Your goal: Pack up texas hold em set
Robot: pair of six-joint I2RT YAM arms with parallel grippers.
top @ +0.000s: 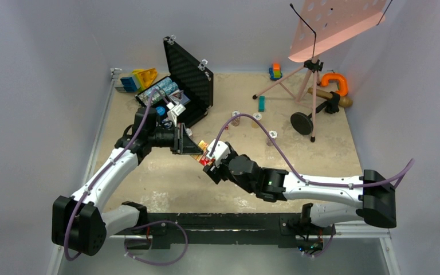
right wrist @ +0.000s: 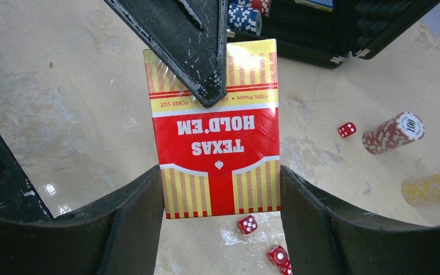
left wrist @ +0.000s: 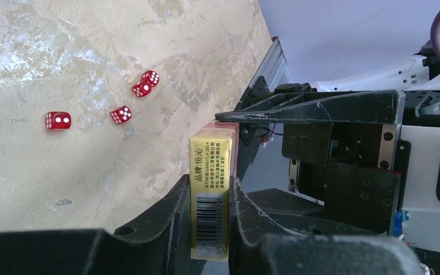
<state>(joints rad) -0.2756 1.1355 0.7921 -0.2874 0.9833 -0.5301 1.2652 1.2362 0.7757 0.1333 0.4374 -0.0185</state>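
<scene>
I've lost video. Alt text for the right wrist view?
A red and yellow Texas Hold'em card box is being released by its side edges from the right gripper, while the left gripper clamps its far end. Red dice, a red chip stack and a yellow chip stack lie on the table.

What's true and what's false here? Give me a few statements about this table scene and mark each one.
1. The left gripper is clamped on the card box and the right gripper is releasing it. True.
2. The briefcase is shut. False: its lid stands open.
3. Red dice lie loose on the table. True.
4. The card box lies inside the briefcase. False: it is held above the table, outside the case.
5. A red chip stack lies on its side on the table. True.
</scene>
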